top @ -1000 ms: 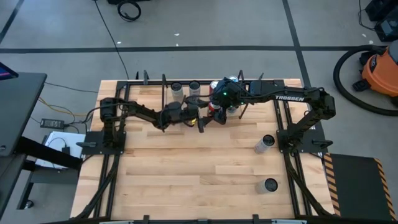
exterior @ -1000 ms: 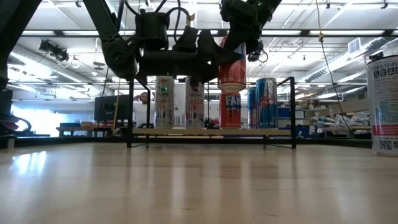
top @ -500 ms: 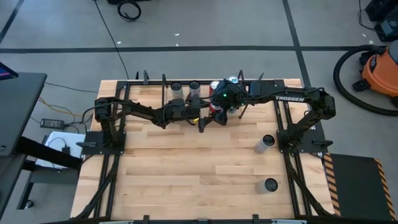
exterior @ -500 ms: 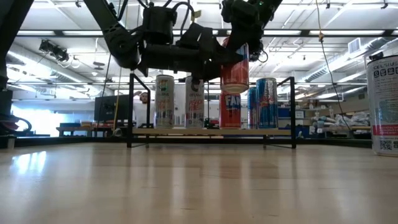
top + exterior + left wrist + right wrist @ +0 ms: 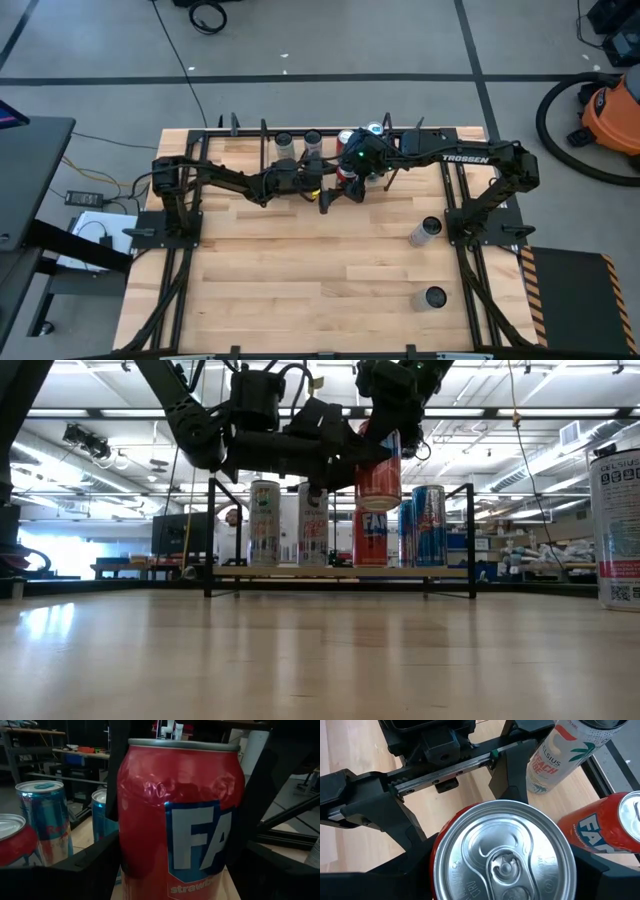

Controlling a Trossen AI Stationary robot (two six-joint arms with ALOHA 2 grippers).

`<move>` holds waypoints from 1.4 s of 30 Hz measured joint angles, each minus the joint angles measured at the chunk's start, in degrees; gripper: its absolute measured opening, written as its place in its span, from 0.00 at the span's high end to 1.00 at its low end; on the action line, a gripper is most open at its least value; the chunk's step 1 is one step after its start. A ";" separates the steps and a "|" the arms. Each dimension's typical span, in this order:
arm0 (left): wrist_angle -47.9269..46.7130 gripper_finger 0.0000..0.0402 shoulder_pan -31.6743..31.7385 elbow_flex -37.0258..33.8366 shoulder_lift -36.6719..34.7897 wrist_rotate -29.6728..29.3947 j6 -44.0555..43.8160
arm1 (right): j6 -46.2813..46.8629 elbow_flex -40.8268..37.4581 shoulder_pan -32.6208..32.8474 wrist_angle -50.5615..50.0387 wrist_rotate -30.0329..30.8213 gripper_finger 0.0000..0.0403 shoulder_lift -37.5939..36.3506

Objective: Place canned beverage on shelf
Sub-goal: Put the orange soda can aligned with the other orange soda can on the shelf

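A red Fanta can point(image 5: 377, 468) hangs upright above the table, just in front of the shelf point(image 5: 340, 571). It also shows in the high view point(image 5: 345, 175). My right gripper point(image 5: 388, 415) comes down on the can from above and is shut on it. My left gripper point(image 5: 340, 450) reaches in level from the table's left and is shut on the can's lower body. The shelf holds two white cans point(image 5: 264, 523), a red can point(image 5: 371, 538) and blue cans point(image 5: 428, 525), all standing on its wood board. My left gripper has the can's lower sides point(image 5: 126, 865) between its two fingers point(image 5: 75, 865), coming level from the table's left. The can stands upright in the hold, clear of the table. My right gripper pinches the can's upper sides just below the rim point(image 5: 127, 775) between its two fingers point(image 5: 117, 750), pointing down. The can wall shows dents point(image 5: 160, 786) near the top. The can hangs upright, its lid point(image 5: 502, 855) up, clear of table and shelf.
Two more cans are on the table's right part point(image 5: 425, 230) point(image 5: 433, 298); one looms at the low view's right edge point(image 5: 618, 525). The shelf's black rods point(image 5: 471, 540) rise at its ends. A Celsius can point(image 5: 555, 755) stands on the shelf close behind the held can.
My left gripper has moved toward the table's right and closed in on the red can's side, then kept still. The right gripper and the can have stayed where they were.
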 joint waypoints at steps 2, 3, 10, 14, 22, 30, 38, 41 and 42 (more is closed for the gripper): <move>0.66 0.21 0.00 -0.01 0.07 0.00 -0.23 | 0.13 0.00 0.14 -0.18 -0.03 0.23 0.00; 0.92 0.21 0.13 -0.05 0.08 0.05 -0.31 | 0.24 0.02 0.32 -0.15 0.04 0.23 0.00; 1.12 0.21 0.17 -0.11 0.11 0.07 -0.15 | 0.06 0.02 0.46 0.09 0.09 0.23 0.00; 1.28 0.21 0.07 -0.13 0.13 -0.03 -0.42 | 0.10 0.04 0.48 0.10 0.05 0.23 0.00; 1.35 0.21 0.07 -0.13 0.13 -0.22 -0.32 | -0.04 0.07 0.48 0.15 0.05 0.23 -0.02; 1.39 0.21 0.07 -0.13 0.13 -0.45 -0.03 | -0.36 0.07 0.48 0.22 0.06 0.23 -0.02; 2.17 0.21 0.81 -0.17 0.17 -0.48 -0.28 | -0.18 0.11 0.48 0.31 0.00 0.23 -0.11; 2.22 0.21 0.84 -0.17 0.20 -0.50 -0.51 | -0.16 0.13 0.48 0.30 0.00 0.23 -0.11; 2.24 0.21 0.82 -0.17 0.20 -0.50 -0.97 | -0.07 0.13 0.48 0.27 -0.05 0.23 -0.11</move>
